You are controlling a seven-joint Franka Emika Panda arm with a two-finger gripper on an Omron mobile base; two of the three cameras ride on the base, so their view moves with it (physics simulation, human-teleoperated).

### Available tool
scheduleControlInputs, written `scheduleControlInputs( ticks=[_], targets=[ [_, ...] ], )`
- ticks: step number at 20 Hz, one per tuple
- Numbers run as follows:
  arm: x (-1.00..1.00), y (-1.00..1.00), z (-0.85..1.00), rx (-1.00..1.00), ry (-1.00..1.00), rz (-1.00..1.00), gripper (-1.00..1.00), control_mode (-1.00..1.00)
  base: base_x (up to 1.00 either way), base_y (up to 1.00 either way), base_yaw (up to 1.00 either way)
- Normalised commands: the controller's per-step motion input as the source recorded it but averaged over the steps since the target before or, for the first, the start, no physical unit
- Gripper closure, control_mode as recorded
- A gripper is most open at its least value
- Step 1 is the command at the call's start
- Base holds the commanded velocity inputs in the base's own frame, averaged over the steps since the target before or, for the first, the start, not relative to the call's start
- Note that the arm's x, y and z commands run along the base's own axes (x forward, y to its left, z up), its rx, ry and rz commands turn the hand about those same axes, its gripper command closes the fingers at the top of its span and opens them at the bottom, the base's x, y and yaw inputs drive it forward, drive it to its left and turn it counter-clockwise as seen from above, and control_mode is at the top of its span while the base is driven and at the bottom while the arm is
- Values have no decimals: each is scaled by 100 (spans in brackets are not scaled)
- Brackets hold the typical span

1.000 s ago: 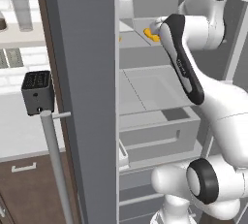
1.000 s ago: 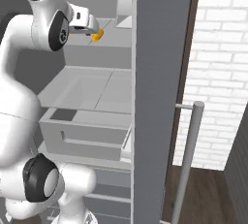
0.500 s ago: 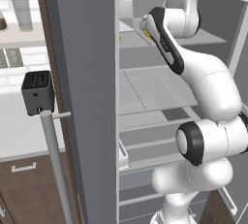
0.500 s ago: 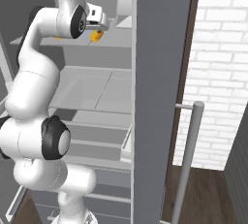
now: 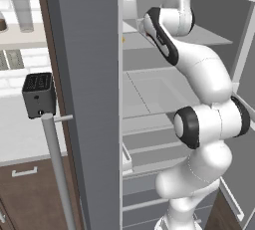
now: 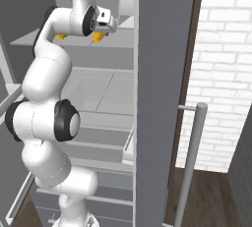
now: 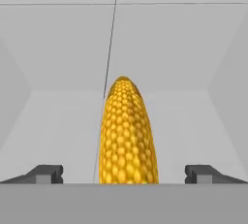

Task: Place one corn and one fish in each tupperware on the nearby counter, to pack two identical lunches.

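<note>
A yellow-orange corn lies on a pale fridge shelf, pointing away from the hand, right between the spread fingertips of my gripper. The jaws stand wide open on either side of the cob and do not touch it. In the right base view the gripper reaches onto the top shelf just above this corn, and a second corn lies further left behind the arm. The counter shows at the left of the left base view. The fish and the tupperware are out of view.
The open fridge door with its bar handle stands close on the arm's left. A black toaster sits on the counter. The fridge's middle shelf and a drawer lie below. A brick wall is at the right.
The arm has straightened up and pushed the hand further into the top shelf, bringing the open gripper over the nearer corn. The jaws stayed open.
</note>
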Motion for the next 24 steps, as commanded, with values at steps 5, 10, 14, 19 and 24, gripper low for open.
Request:
scheduleControlInputs(
  ticks=[5, 10, 14, 19, 24],
  targets=[
    [-3, 0, -24, 0, 0, 0, -100, -100, 0, 0, 0],
    [-17, 0, -20, 0, 1, 0, 100, -100, 0, 0, 0],
    [0, 0, 0, 0, 1, 0, 100, -100, 0, 0, 0],
    [-62, -17, 6, 11, -21, -2, 100, -100, 0, 0, 0],
    [-100, -42, 2, 34, -65, 0, 100, -100, 0, 0, 0]
  ],
)
